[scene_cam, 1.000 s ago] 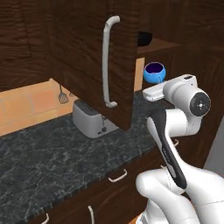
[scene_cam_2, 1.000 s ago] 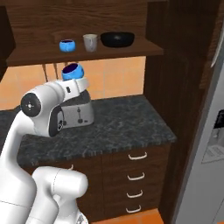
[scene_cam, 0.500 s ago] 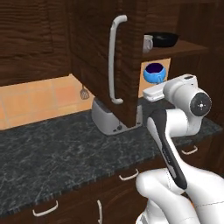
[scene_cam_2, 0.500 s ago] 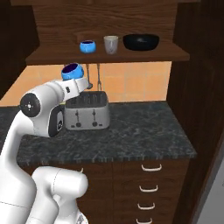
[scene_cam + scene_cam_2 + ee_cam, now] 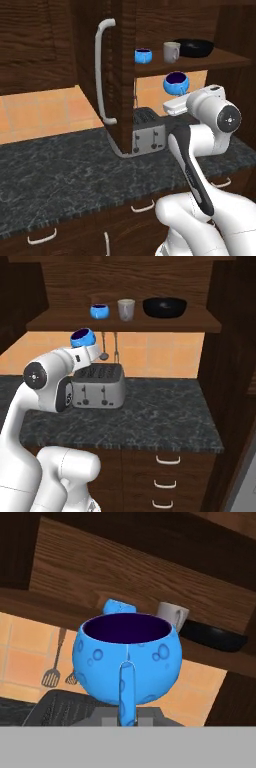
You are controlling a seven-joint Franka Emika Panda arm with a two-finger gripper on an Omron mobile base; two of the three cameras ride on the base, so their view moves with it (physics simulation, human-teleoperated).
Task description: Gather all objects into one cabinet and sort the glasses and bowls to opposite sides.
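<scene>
My gripper (image 5: 128, 714) is shut on a bright-blue mug (image 5: 127, 659) with a dark navy inside, and holds it upright in the air below the shelf. The same mug (image 5: 176, 83) hangs above the toaster, with the gripper (image 5: 176, 101) just under it. On the open cabinet's shelf (image 5: 125, 324) stand a second blue mug (image 5: 99, 311), the grey-beige cup (image 5: 126, 309) and the wide black bowl (image 5: 164, 306), left to right. The held mug (image 5: 83, 337) is lower than the shelf and left of the other blue mug. The cabinet door (image 5: 117, 75) stands open with its curved silvery handle (image 5: 100, 75).
A silver toaster (image 5: 97, 386) sits on the dark stone counter (image 5: 160, 421) under the held mug. Utensils (image 5: 50, 674) hang on the orange tiled wall behind it. Drawer units with short handles (image 5: 167, 460) lie below the counter. A dark tall panel (image 5: 232, 381) closes off the right.
The whole picture has shifted as the base moved, bringing the shelf and toaster closer and more central. The blue mug stays in my gripper at about the same height.
</scene>
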